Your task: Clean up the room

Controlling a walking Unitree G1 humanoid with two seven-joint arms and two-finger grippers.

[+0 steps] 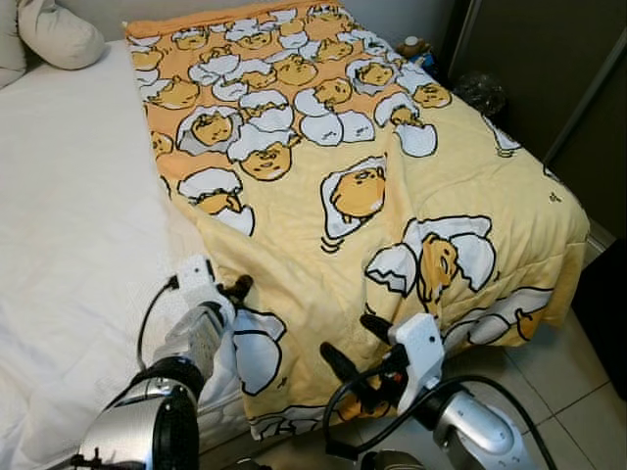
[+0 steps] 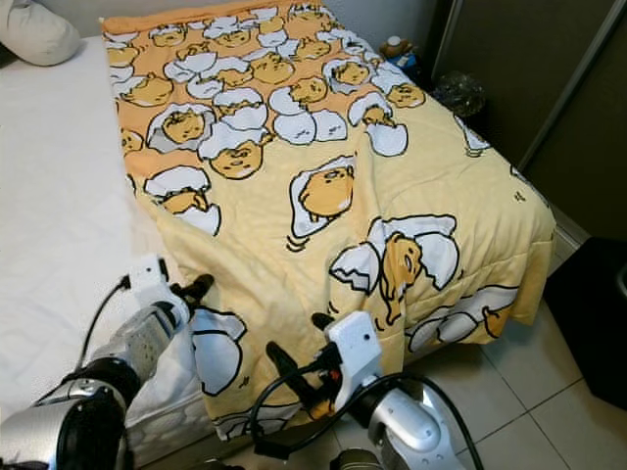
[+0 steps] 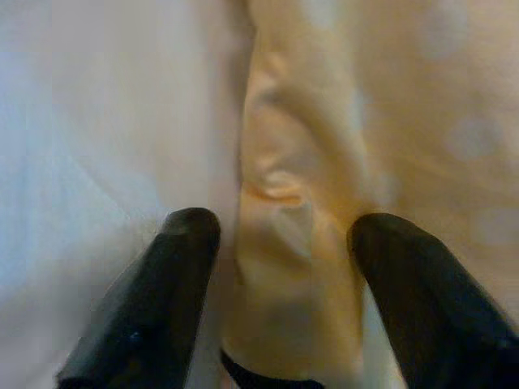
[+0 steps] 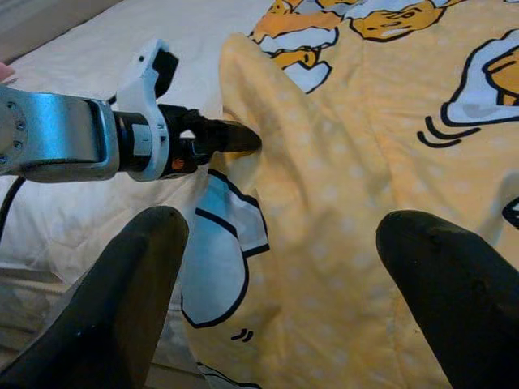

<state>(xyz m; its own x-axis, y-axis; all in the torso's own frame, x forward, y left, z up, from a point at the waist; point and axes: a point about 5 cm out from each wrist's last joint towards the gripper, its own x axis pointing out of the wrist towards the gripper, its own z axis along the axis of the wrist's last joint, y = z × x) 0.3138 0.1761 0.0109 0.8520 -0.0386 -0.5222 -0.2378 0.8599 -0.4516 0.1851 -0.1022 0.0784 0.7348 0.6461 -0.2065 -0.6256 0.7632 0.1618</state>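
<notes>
The left pincer (image 1: 238, 288), spread, meets the yellow blanket's (image 1: 392, 186) edge on the white bed (image 1: 69, 196) in the head views, its wrist view shows a blanket fold between black fingers (image 3: 162, 284), and the right pincer (image 4: 276, 275) hovers spread above the blanket's lower corner.

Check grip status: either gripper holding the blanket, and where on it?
Left gripper is at the yellow blanket's left side edge near the foot, fingers open astride a fold, not clamped. Right gripper is open before the foot edge, holding nothing.
</notes>
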